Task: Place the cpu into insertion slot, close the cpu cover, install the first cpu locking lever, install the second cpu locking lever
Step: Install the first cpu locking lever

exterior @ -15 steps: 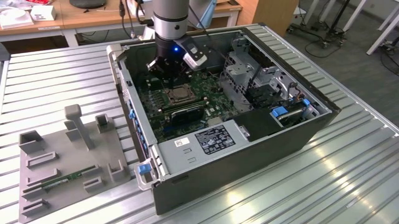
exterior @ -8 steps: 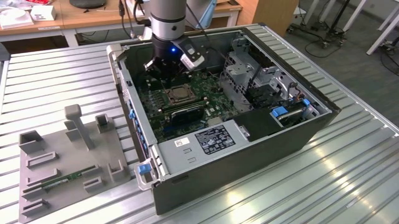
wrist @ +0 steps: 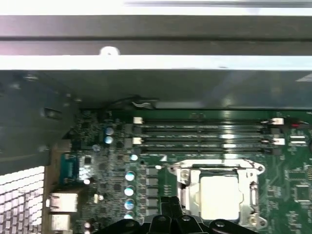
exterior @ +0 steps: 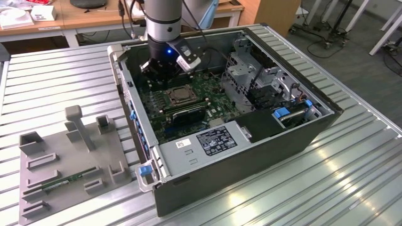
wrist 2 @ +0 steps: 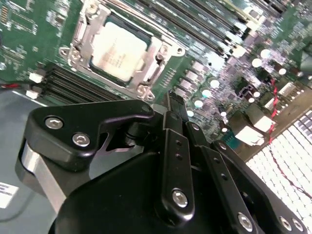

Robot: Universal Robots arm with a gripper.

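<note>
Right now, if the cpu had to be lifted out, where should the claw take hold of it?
By two opposite edges, from straight above: the cpu lies flat and face up, with nothing raised to pinch. The cpu cover appears to frame it closely, leaving the pale face bare, so those edges probably cannot be reached until it is lifted.

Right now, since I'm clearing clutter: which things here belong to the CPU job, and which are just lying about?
Job: pale silver-beige square cpu; thin silvery metal frame cpu cover around it; black gripper.
Lying about: white-labelled grey power supply box; grey plastic fixture tray; long black memory slots; grey metal drive cage.
</note>
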